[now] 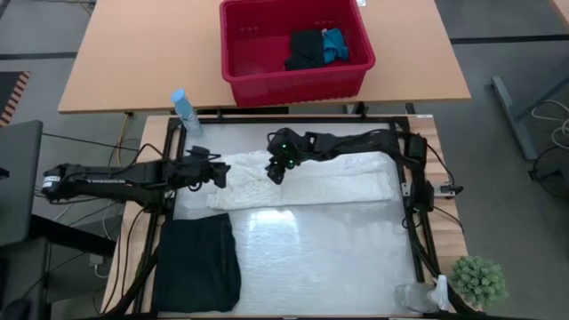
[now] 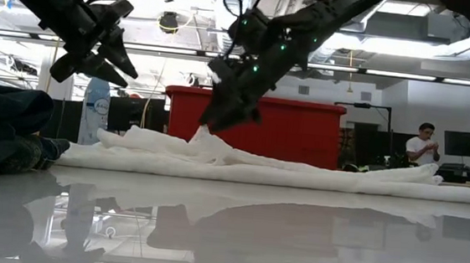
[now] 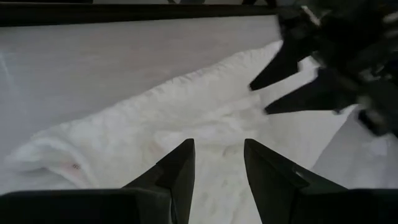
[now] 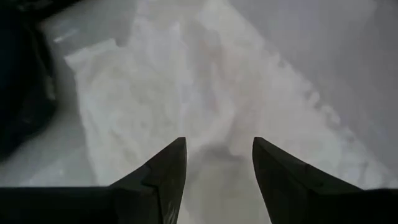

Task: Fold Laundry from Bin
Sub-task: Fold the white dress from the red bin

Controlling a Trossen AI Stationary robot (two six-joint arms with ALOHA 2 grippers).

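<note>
Seen from above, a white crinkled garment [image 1: 307,182] is lying spread in a long band across the far half of the glossy white table [image 1: 320,258], with both dark arms reaching in over it. The left arm is stretching in level from the table's left side, its left claw [image 1: 220,172] hanging above the garment's left end; its two fingers are standing apart with nothing between them, and the low view shows it clear of the cloth. The right arm is reaching from the table's right side, bent at the elbow and angling downward, so its right claw [image 1: 276,173] is pointing down at a raised peak of the white garment just left of the middle. Its fingers [image 4: 163,171] are spread, with cloth lying below the gap rather than pinched; whether the tips are touching the peak is unclear. A folded black garment [image 1: 197,262] is lying flat at the table's near left corner. Beyond the table, on a wooden table, the red bin [image 1: 295,49] is holding a black garment [image 1: 304,49] and a small blue one [image 1: 335,44].
</note>
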